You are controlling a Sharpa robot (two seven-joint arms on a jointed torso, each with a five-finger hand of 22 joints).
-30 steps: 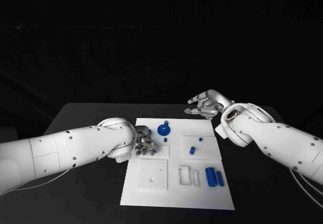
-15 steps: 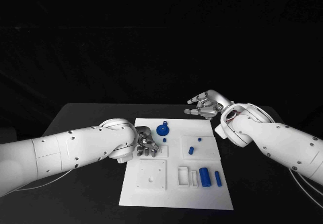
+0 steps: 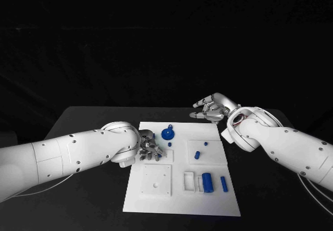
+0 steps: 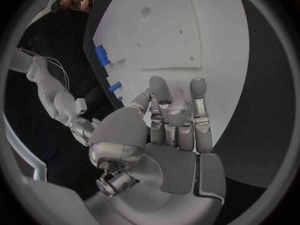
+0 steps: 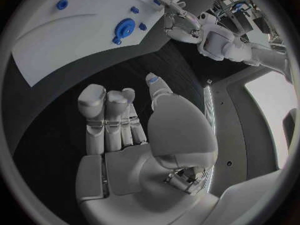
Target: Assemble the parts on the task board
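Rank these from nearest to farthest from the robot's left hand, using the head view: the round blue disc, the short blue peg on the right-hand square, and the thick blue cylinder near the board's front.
1. Round blue disc: just beyond the left hand, towards the board's back.
2. Short blue peg: mid-board, to the hand's right.
3. Thick blue cylinder: front right of the board.

Task board (image 3: 182,199): matt white plastic. Parts (image 3: 207,183): smooth blue plastic. Table (image 3: 90,125): matt black.

— How's the light?
— Dim room, black backdrop; the white task board (image 3: 182,192) glows brightest, with no hard glare.
— Sharpness?
— Head view crisp. Wrist views bend straight edges, dark ring round the circle.
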